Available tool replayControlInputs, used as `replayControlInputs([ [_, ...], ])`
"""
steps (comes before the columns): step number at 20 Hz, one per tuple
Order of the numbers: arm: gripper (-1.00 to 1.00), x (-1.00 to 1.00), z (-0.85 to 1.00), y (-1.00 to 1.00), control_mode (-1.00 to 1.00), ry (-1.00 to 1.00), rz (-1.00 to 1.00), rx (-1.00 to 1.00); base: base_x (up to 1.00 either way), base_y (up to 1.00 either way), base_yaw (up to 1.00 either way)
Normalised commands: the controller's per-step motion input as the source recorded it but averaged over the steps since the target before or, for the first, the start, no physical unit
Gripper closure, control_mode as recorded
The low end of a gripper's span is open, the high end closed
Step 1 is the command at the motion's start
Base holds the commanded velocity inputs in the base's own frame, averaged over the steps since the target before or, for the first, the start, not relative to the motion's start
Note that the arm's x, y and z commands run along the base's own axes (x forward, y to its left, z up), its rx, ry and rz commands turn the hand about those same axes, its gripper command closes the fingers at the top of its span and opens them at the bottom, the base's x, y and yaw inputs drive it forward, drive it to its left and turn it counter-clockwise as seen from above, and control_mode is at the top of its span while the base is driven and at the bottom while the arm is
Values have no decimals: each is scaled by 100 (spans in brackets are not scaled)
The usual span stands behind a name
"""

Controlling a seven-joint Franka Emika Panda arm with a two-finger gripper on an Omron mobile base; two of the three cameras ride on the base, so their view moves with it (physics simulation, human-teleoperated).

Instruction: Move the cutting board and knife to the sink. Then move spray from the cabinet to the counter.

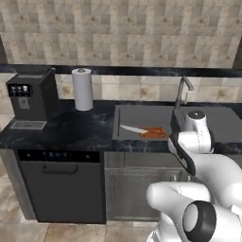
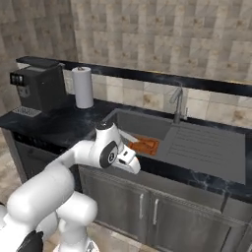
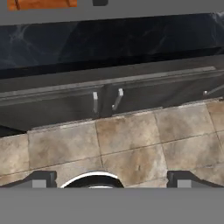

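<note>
Pincer stands apart, empty, aimed at the floor before the sink. Cutting board and knife lie in the basin, board at three o'clock of the blade. Risk: rising toward the cabinet, the arm could clip the tabletop edge.

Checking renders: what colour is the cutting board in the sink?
Reddish-brown cutting board, clearest in right base view.
</note>
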Motion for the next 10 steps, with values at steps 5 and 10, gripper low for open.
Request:
replayControlInputs([
  [5, -100, 0, 0, 0, 100, 0, 0, 0, -14, 17, -74],
  [10, -100, 0, 0, 0, 100, 0, 0, 0, -7, 20, -79],
])
